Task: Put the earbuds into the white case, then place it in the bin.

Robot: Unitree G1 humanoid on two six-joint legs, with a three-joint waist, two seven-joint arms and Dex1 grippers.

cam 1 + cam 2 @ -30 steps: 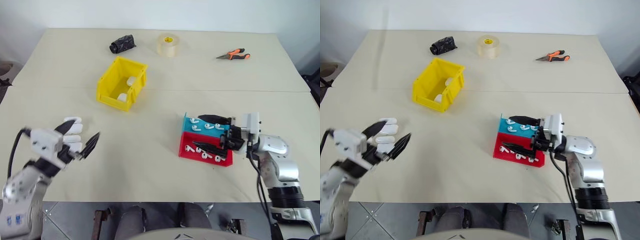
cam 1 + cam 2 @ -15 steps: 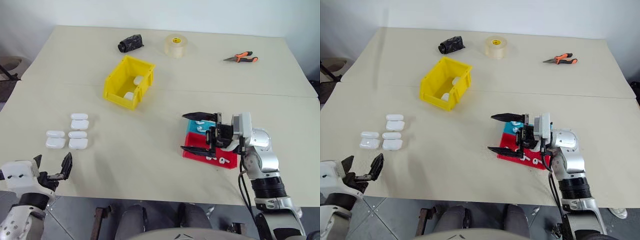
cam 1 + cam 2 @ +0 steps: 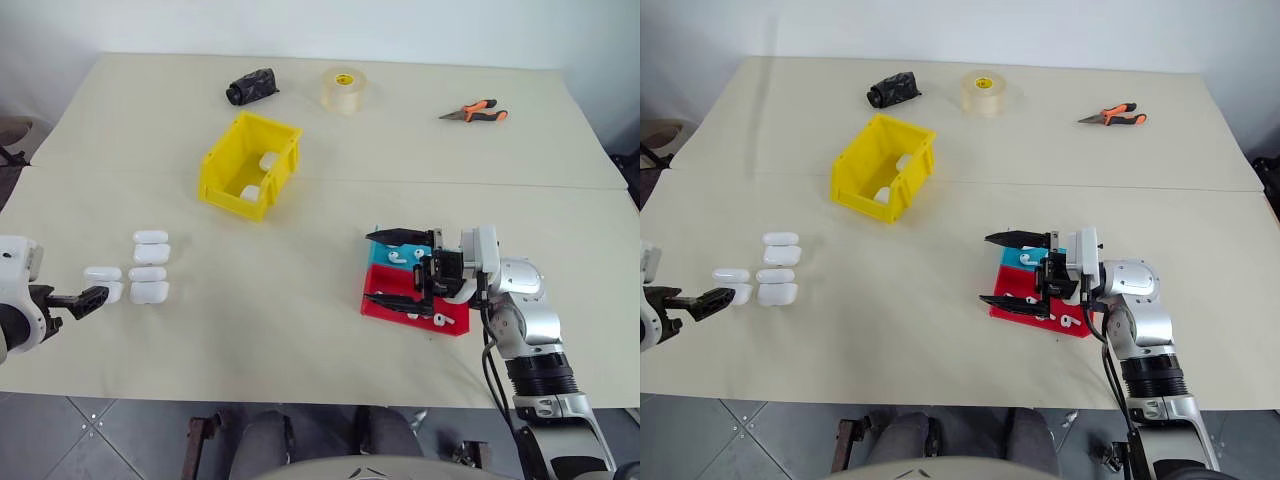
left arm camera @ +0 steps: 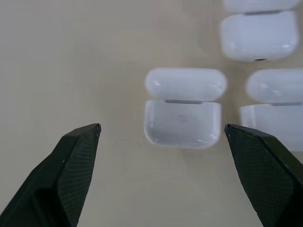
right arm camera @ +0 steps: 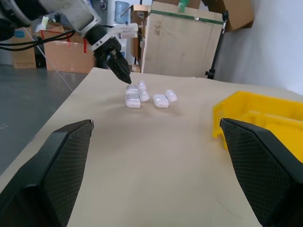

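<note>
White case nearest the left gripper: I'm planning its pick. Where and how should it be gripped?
Grip the white case across its body's short rounded ends, coming from the table's near edge. The open left gripper already straddles it; the lid lies open beyond.

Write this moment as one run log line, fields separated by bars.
left gripper open before a white case | right gripper open above red tray | bin holds cases

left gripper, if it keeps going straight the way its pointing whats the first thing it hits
Most likely the nearest open white case of the cluster; it sits centred between the open left gripper's fingers in the wrist view. The gap to it is hard to judge.
</note>
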